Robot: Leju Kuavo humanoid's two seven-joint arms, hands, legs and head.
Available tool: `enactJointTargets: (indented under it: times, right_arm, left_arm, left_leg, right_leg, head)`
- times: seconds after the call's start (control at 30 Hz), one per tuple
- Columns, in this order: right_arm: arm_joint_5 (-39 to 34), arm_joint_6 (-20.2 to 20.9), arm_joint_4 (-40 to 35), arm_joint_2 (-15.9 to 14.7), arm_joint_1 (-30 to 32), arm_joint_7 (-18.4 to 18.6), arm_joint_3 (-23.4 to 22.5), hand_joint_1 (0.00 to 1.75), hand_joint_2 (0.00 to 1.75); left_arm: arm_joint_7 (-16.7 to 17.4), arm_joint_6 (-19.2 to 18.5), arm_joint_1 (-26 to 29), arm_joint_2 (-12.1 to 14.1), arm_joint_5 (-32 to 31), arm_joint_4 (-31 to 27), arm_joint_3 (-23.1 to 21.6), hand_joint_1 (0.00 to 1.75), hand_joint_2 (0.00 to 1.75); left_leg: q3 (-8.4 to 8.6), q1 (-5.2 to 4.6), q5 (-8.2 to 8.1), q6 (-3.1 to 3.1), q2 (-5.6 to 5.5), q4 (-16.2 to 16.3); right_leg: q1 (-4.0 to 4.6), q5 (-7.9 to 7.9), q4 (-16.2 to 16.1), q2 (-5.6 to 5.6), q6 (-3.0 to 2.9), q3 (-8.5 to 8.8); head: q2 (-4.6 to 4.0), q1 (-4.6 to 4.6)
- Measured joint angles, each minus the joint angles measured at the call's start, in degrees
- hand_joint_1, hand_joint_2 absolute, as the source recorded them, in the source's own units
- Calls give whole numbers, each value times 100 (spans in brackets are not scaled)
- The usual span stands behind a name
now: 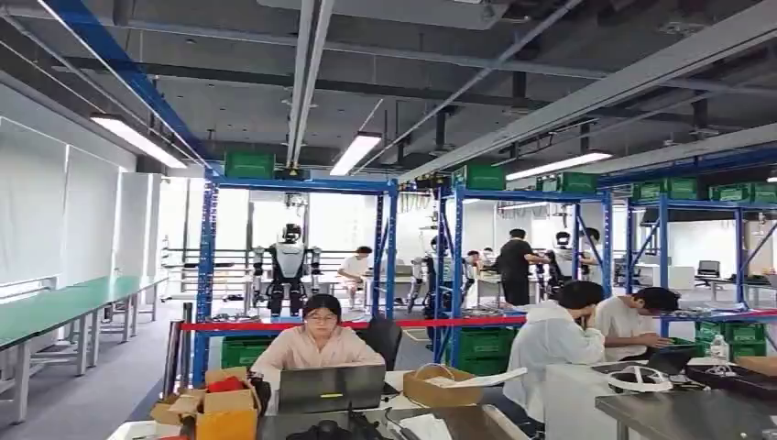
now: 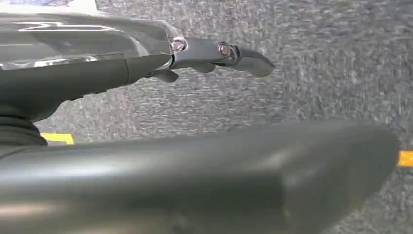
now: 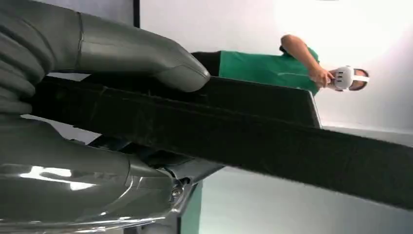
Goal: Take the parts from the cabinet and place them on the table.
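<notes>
**Part carried in the right hand, with a crowded floor ahead**

The right hand grips a long, flat black part: the thick thumb lies across one face and the fingers close under the other, so the part stands out well beyond the hand. The left hand hangs over grey carpet; one finger is extended with nothing in it, but whether the remaining fingers are spread or curled cannot be told.

Risks, as judged. The part is gripped near one end, and its free end could swing into an upright of the blue rack or slide out of the grip during a turn. The unsupported length probably makes it tip easily.

Surroundings, relative to the blue rack. In front of it, a seated person works at a laptop beside a cardboard box, and two more people lean over a desk; these block a straight path. A red tape crosses the rack's front. To its left runs a long green table, the likeliest free surface. Behind the carried part stands a person in green wearing a headset.
</notes>
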Motion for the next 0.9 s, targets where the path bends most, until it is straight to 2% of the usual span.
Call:
enactJointTargets:
  times: [0.03, 0.07, 0.1, 0.13, 0.2, 0.23, 0.27, 0.3, 0.33, 0.37, 0.4, 0.43, 0.47, 0.5, 0.53, 0.57, 0.6, 0.63, 0.67, 0.73, 0.77, 0.8, 0.83, 0.9]
  right_arm:
    - [-6, 2, -2, -2, 3, -2, -4, 175, 175]
    - [-4, 2, -4, 0, -3, -2, -7, 175, 175]
    - [-7, 2, -7, 2, -5, -2, -4, 175, 175]
    - [-7, 2, -9, 2, -19, -7, -11, 175, 175]
    - [-7, 2, -7, 0, -3, -11, -13, 175, 175]
    - [-7, 2, 2, -2, 10, -9, -13, 175, 175]
    - [-7, 2, 9, -2, 20, -11, -13, 175, 175]
    - [-7, 2, 15, -4, 23, -9, -13, 175, 175]
    - [-7, 2, 15, -4, 23, -9, -13, 175, 175]
    - [-7, 2, 15, -4, 20, -9, -18, 175, 175]
    - [-7, 2, 13, -4, 14, -11, -28, 175, 175]
    - [-5, 11, 20, -7, 12, -11, -35, 175, 175]
    - [-7, 11, 17, -7, 1, -11, -37, 175, 175]
    - [-9, 11, 17, -6, -3, -11, -44, 175, 175]
    - [-9, 11, 20, -7, 3, -13, -48, 175, 175]
    - [-9, 11, 17, 4, 1, -11, -50, 175, 175]
    - [-11, 11, 11, 13, -1, -15, -59, 175, 175]
    - [-11, 11, 11, 18, -29, -20, -63, 175, 175]
    - [-11, 11, 13, 24, -48, -20, -63, 175, 175]
    - [-9, 11, 20, 26, -25, -20, -63, 175, 175]
    - [-9, 13, 24, 28, -9, -20, -63, 175, 175]
    - [-9, 20, 26, 28, -2, -20, -63, 175, 175]
    - [-9, 24, 33, 28, -3, -20, -63, 175, 175]
    - [-9, 26, 33, 35, -4, -20, -63, 175, 175]
  left_arm:
    - [2, 2, 12, 0, 0, 0, 0, 0, 175]
    - [4, 2, 11, 0, -2, 0, 0, 0, 175]
    - [6, 2, 4, 0, -4, 0, 0, 0, 175]
    - [7, 9, -3, 2, -4, 0, 0, 0, 175]
    - [18, 13, -11, 4, -4, 0, 0, 0, 175]
    - [20, 15, -7, 4, -4, 0, 0, 0, 175]
    - [20, 15, -4, 7, -6, 0, 0, 0, 175]
    - [22, 15, 6, 4, -7, 0, 0, 0, 175]
    - [24, 15, 7, 4, -7, 0, 0, 0, 175]
    - [24, 15, 0, 4, -7, 0, 0, 0, 175]
    - [24, 15, -5, 2, -7, 0, -2, 0, 175]
    - [24, 15, -15, -4, -7, 0, 0, 0, 175]
    - [24, 15, -15, -4, -7, 0, -2, 0, 175]
    - [31, 13, -20, -4, -7, 0, -2, 0, 175]
    - [31, 13, -5, -4, -7, 0, -2, 0, 175]
    - [31, 13, 0, -4, -7, 0, 0, 0, 175]
    - [31, 13, -12, -2, -9, 0, 0, 0, 175]
    - [28, 4, -29, -7, -11, 0, -2, 0, 175]
    - [28, 6, -46, -7, -15, 0, -2, 0, 175]
    - [28, 11, -33, 0, -15, 0, -2, 0, 175]
    - [28, 11, -15, 0, -15, 0, -2, 0, 175]
    - [31, 11, 1, 0, -15, 0, -2, 0, 175]
    - [31, 11, 3, 0, -15, 0, -2, 0, 175]
    - [28, 11, -4, 2, -15, 0, -2, 0, 175]
  left_leg:
    - [25, -2, -13, 35, -1, -7]
    - [75, 43, -3, 57, -7, -20]
    - [129, 53, -16, 77, -13, -40]
    - [167, 57, -43, 110, -13, -48]
    - [224, 52, -112, 122, -14, -48]
    - [254, 50, -146, 119, -14, -48]
    - [300, 47, -184, 113, -15, -48]
    - [360, 47, -228, 107, -18, -48]
    - [432, 46, -279, 99, -26, -49]
    - [517, 47, -334, 86, -38, -56]
    - [570, 51, -376, 72, -41, -70]
    - [614, 58, -385, 58, -48, -106]
    - [604, 69, -394, 22, -49, -141]
    - [613, 61, -420, -22, -49, -164]
    - [674, 48, -374, -54, -42, -112]
    - [738, 48, -372, -68, -37, -152]
    - [737, 61, -453, -67, -29, -87]
    - [638, 52, -528, -69, -30, 129]
    - [426, 52, -665, -75, -31, 485]
    - [-122, 48, -984, -122, -31, 1299]
    - [-306, 49, -983, -136, -30, 1484]
    - [-357, 52, -835, -143, -30, 1402]
    - [-297, 58, -541, -145, -29, 1093]
    - [-1, 67, 179, -141, -19, 149]
  right_leg:
    - [2, -2, -6, 1, 28, 19]
    - [3, -45, 9, 3, 55, 22]
    - [-4, -84, 124, 4, 97, 8]
    - [-17, -188, 411, -2, 133, -142]
    - [-63, -545, 1354, -4, 193, -722]
    - [-66, -636, 1709, -5, 192, -975]
    - [-66, -591, 1834, -5, 195, -1119]
    - [-64, -427, 1703, -4, 179, -1129]
    - [-58, -130, 1327, -2, 157, -1016]
    - [-44, 253, 771, -2, 112, -807]
    - [-20, 555, 292, -5, 68, -652]
    - [10, 373, 286, -5, 55, -620]
    - [37, 254, 163, 2, -23, -595]
    - [37, 401, 115, 7, -41, -586]
    - [43, 371, 67, 13, -65, -560]
    - [25, 358, 24, 15, -103, -460]
    - [-9, 368, -55, 3, -109, -362]
    - [-9, 350, -77, 0, -137, -308]
    - [-7, 325, -75, -6, -162, -282]
    - [6, 254, -73, -5, -185, -231]
    - [8, 219, -71, 6, -185, -193]
    - [6, 179, -71, 19, -180, -143]
    - [2, 129, -70, 25, -167, -73]
    - [-2, 6, -61, 17, -119, 93]
  head:
    - [-2, 0]
    - [0, 2]
    - [-2, 2]
    - [-2, 0]
    - [-4, 0]
    - [-4, 0]
    - [-4, 0]
    - [-4, 0]
    - [-4, 2]
    - [-4, 0]
    - [-4, 0]
    - [-4, 0]
    - [0, -7]
    - [-2, -9]
    - [-4, -2]
    - [-2, -9]
    - [-4, -9]
    - [-4, -9]
    - [-4, -9]
    - [-4, -9]
    - [-4, -9]
    - [-4, -9]
    - [-4, -7]
    - [-4, -9]
